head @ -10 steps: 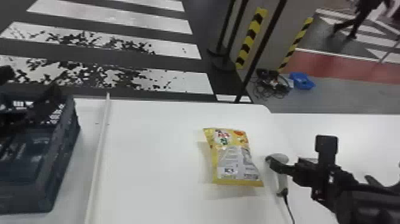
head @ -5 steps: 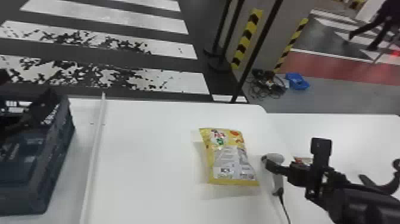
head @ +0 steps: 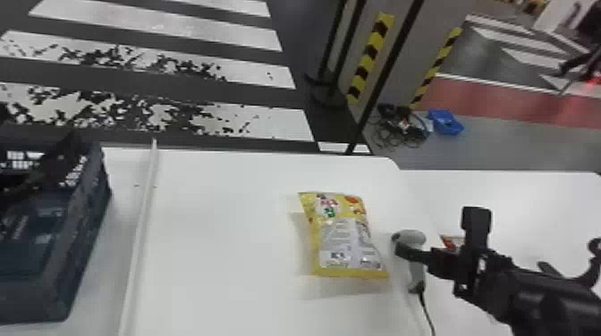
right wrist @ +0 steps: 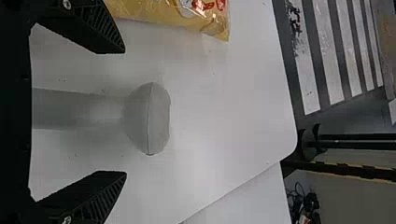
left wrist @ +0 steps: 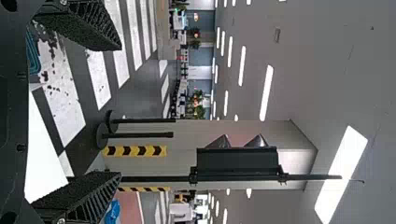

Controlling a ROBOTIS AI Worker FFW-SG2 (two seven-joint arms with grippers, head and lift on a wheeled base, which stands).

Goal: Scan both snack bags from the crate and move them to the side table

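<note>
My right fingers (right wrist: 100, 191) stand wide, in line with the grey plastic handheld scanner (right wrist: 148, 119), its handle running back between them; the shiny yellow snack bag (head: 342, 237) lies just to its left. My left fingers (left wrist: 88, 23) are spread, too.

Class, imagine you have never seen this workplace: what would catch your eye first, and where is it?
A bright yellow snack bag jumps out first, on the white table. To its right is the robot's black right arm, its jaws open towards a grey scanner. Beyond the table, bold white stripes cross the dark floor.
</note>
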